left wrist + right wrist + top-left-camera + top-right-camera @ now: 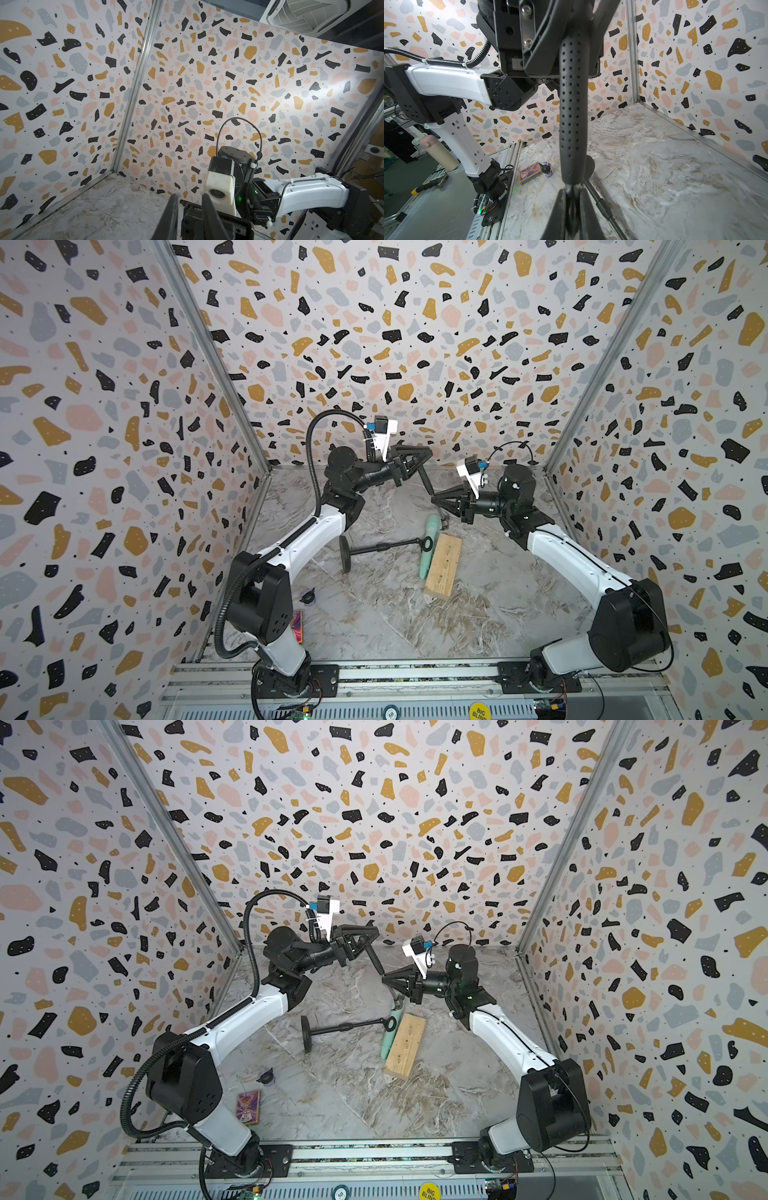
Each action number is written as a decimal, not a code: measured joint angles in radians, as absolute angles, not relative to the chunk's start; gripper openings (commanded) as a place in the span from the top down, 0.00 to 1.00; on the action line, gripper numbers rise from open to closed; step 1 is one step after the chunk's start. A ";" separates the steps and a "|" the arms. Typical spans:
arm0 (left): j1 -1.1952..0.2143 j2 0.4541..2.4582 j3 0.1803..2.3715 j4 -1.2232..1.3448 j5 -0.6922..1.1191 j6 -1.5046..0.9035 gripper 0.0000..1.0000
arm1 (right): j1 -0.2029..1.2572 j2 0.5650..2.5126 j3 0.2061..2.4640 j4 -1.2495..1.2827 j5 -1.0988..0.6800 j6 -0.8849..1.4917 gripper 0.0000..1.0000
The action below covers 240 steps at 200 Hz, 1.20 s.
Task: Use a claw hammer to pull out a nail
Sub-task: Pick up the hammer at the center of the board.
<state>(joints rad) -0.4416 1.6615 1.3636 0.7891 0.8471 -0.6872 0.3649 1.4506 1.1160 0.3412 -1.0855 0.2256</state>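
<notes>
The right gripper (572,194) is being seen clenched on the neck of the claw hammer (572,104), aloft above the counter (374,614). The handle's long axis is being carried up and far-left into the left gripper (424,463), apparently clamped on its end. The wooden block (444,566) is lying just nearward of the head, the right arm being judged nearer.

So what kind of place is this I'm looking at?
Probably a robotics lab test cell: two robot arms bolted to a rail, patterned panels boxing in the table, and a ceiling vent beyond them.
</notes>
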 measured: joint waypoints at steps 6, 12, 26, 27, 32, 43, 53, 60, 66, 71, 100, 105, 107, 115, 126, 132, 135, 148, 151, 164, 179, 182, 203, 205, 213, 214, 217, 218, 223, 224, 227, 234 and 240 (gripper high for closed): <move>-0.442 1.657 1.359 0.786 0.836 -0.689 1.00 | 0.366 1.453 1.118 0.342 -1.083 0.227 1.00; -0.442 1.651 1.352 0.784 0.822 -0.689 1.00 | 0.369 1.456 1.122 0.341 -1.079 0.227 0.97; -0.443 1.636 1.338 0.773 0.786 -0.688 1.00 | 0.374 1.460 1.131 0.337 -1.068 0.227 0.83; -0.443 1.634 1.336 0.772 0.782 -0.687 1.00 | 0.375 1.460 1.132 0.336 -1.068 0.227 0.83; -0.445 1.626 1.332 0.764 0.767 -0.684 1.00 | 0.378 1.462 1.135 0.334 -1.059 0.228 0.80; -0.450 1.608 1.322 0.737 0.731 -0.664 1.00 | 0.386 1.465 1.145 0.330 -1.031 0.234 0.70; -0.458 1.592 1.317 0.697 0.691 -0.639 1.00 | 0.392 1.467 1.156 0.330 -1.006 0.235 0.65; -0.466 1.581 1.316 0.660 0.655 -0.617 1.00 | 0.396 1.467 1.164 0.329 -0.984 0.235 0.61; -0.474 1.573 1.316 0.626 0.619 -0.596 1.00 | 0.400 1.467 1.171 0.330 -0.964 0.233 0.57; -0.481 1.566 1.316 0.596 0.590 -0.581 1.00 | 0.406 1.466 1.175 0.327 -0.942 0.233 0.54; -0.508 1.538 1.316 0.460 0.442 -0.538 1.00 | 0.459 1.463 1.190 0.293 -0.775 0.188 0.44; -0.513 1.536 1.316 0.444 0.422 -0.538 1.00 | 0.476 1.463 1.193 0.282 -0.735 0.177 0.44; -0.513 1.535 1.316 0.439 0.414 -0.538 1.00 | 0.482 1.463 1.194 0.278 -0.723 0.172 0.44; -0.516 1.534 1.316 0.419 0.385 -0.539 1.00 | 0.506 1.463 1.196 0.267 -0.664 0.160 0.43; -0.517 1.534 1.316 0.399 0.349 -0.540 1.00 | 0.542 1.463 1.197 0.257 -0.586 0.146 0.41; -0.519 1.534 1.316 0.390 0.330 -0.541 1.00 | 0.560 1.463 1.197 0.255 -0.545 0.140 0.41; -0.519 1.534 1.316 0.385 0.323 -0.541 1.00 | 0.567 1.463 1.197 0.254 -0.525 0.139 0.41; -0.525 1.534 1.316 0.366 0.281 -0.541 1.00 | 0.599 1.463 1.197 0.254 -0.449 0.134 0.41; -0.525 1.534 1.316 0.362 0.276 -0.541 1.00 | 0.606 1.463 1.197 0.255 -0.445 0.133 0.41; -0.527 1.534 1.316 0.355 0.246 -0.540 1.00 | 0.629 1.464 1.197 0.257 -0.386 0.133 0.41; -0.532 1.534 1.316 0.348 0.224 -0.539 1.00 | 0.644 1.476 1.202 0.254 -0.322 0.134 0.42; -0.532 1.534 1.316 0.347 0.223 -0.539 1.00 | 0.646 1.481 1.205 0.253 -0.308 0.134 0.42; -0.539 1.534 1.316 0.335 0.210 -0.539 1.00 | 0.651 1.531 1.239 0.239 -0.233 0.141 0.44; -0.539 1.534 1.316 0.334 0.209 -0.539 1.00 | 0.651 1.536 1.242 0.237 -0.226 0.141 0.44; -0.540 1.534 1.316 0.332 0.205 -0.538 1.00 | 0.651 1.554 1.253 0.231 -0.204 0.144 0.46; -0.540 1.534 1.316 0.331 0.204 -0.538 1.00 | 0.651 1.556 1.254 0.230 -0.203 0.145 0.47; -0.540 1.534 1.316 0.331 0.202 -0.538 1.00 | 0.651 1.562 1.257 0.229 -0.201 0.144 0.48; -0.540 1.534 1.316 0.331 0.202 -0.538 1.00 | 0.651 1.563 1.258 0.228 -0.199 0.144 0.49; -0.540 1.534 1.316 0.328 0.199 -0.537 1.00 | 0.651 1.573 1.264 0.223 -0.192 0.144 0.51; -0.540 1.534 1.316 0.327 0.199 -0.537 1.00 | 0.651 1.574 1.264 0.223 -0.192 0.144 0.52; -0.540 1.534 1.316 0.324 0.198 -0.537 1.00 | 0.651 1.578 1.267 0.221 -0.189 0.146 0.53; -0.541 1.534 1.316 0.319 0.199 -0.536 1.00 | 0.654 1.586 1.273 0.213 -0.181 0.146 0.60; -0.541 1.534 1.316 0.317 0.197 -0.536 1.00 | 0.655 1.592 1.279 0.205 -0.183 0.148 0.67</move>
<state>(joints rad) -0.5407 1.5337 1.3163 0.3168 0.1970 -0.5362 0.6552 1.5925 1.2793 0.2047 -0.1829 0.1482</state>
